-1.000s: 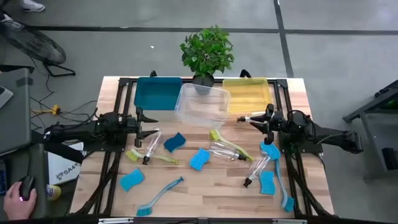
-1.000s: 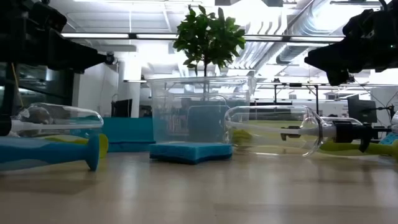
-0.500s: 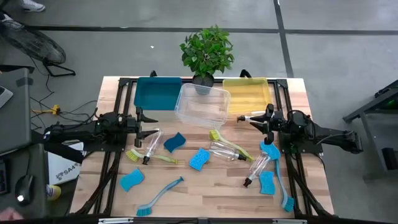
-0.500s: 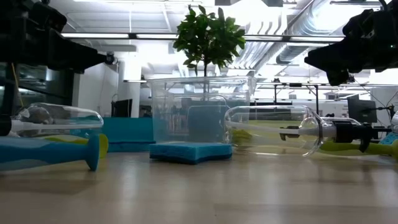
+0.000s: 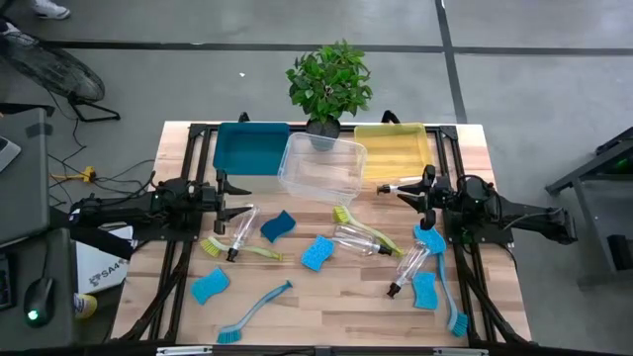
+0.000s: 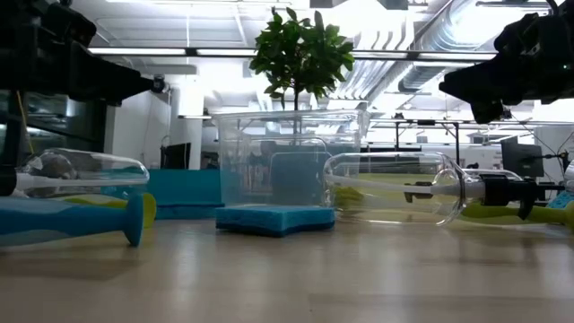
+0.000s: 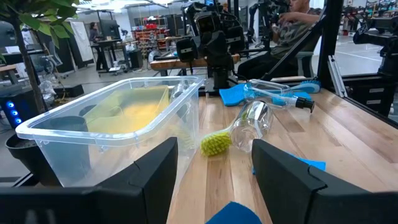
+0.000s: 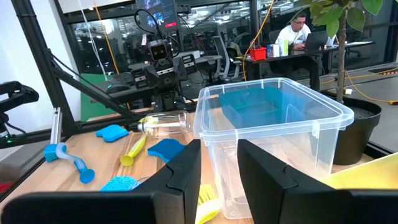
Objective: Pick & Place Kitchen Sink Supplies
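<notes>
While nothing on the table [image 5: 346,297] has shifted over the last second, both arms stay parked: left claw [image 5: 229,191] centre-left, spread and empty; right claw [image 5: 410,188] centre-right, narrowly parted, empty. Sponges [image 5: 317,252], bottles [image 5: 364,239] and brushes [image 5: 252,311] lie scattered lower centre; no pick has begun.

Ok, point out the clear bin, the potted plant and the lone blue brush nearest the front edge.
clear bin [image 5: 321,168], high view, bare floor.
potted plant [image 5: 329,79], high view, leaves.
blue brush [image 5: 259,306], high view, mid-handle.
</notes>
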